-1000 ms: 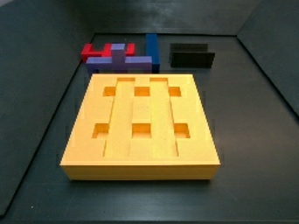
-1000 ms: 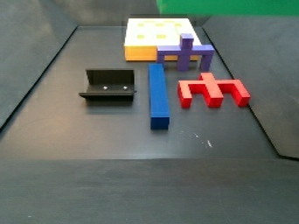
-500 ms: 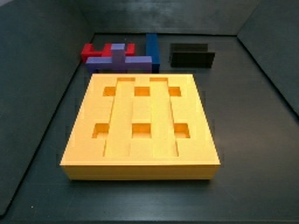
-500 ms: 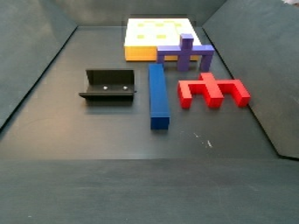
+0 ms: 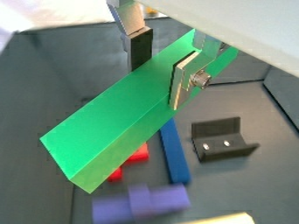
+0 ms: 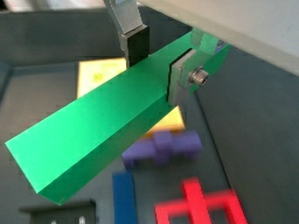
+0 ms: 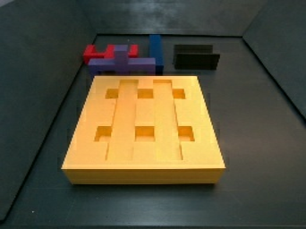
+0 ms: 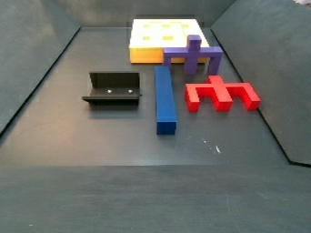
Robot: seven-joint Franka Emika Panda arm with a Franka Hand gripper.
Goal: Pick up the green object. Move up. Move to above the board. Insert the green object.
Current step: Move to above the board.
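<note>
Gripper (image 5: 163, 59): we see it only in both wrist views, high above the floor, its two silver fingers (image 6: 132, 33) closed onto the green bar (image 5: 122, 114). One dark pad presses each long side of the bar, near its middle; the bar juts out free on both sides of the fingers.

Green bar: held clear of the floor and touching nothing else. We do not find it or the gripper in either side view.

Board (image 7: 146, 129): flat on the dark floor, orange-yellow, with lengthwise grooves and six square holes, all of which look open. In a wrist view part of the board (image 6: 96, 75) shows beneath the bar.

Purple block (image 8: 195, 55): just beside one short end of the board, seemingly touching it.

Red block (image 8: 221, 94): beyond the purple block, farther from the board.

Blue bar (image 8: 165, 97): on the floor beside the red block, its long axis pointing toward the board, its near end close to the board's edge.

Fixture (image 8: 115, 89): beside the blue bar, on the side away from the red block, well apart from the board.
</note>
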